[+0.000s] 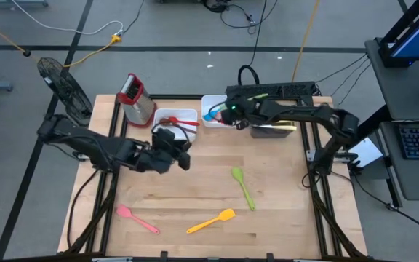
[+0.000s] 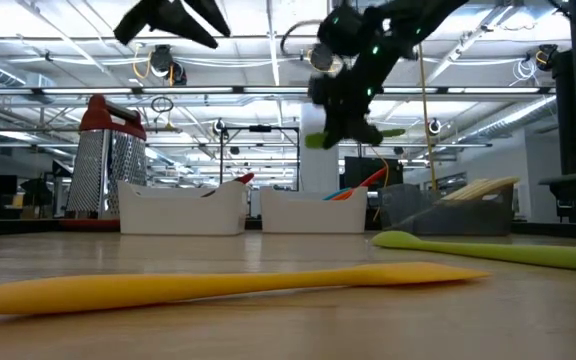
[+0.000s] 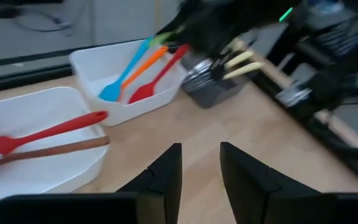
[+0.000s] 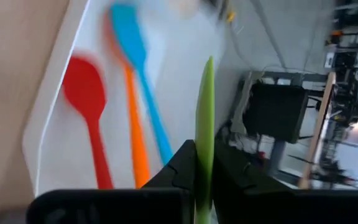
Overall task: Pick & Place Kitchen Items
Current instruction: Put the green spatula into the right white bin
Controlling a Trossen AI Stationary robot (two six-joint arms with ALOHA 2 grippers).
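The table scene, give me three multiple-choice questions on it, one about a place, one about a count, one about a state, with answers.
1. Where does the yellow spatula lie?
A. in a white tray
B. on the bare table top
C. in the dark tray

2. How many utensils lie loose on the table?
A. one
B. three
C. five

3. What is the right gripper doing?
A. hanging open and empty
B. clamped on a green utensil
C. holding the grater

Answers:
1 B, it lies on the wood near the front edge.
2 B, the pink spatula, the yellow one and the green spoon.
3 B, the green utensil sticks out between its fingers above the white tray.
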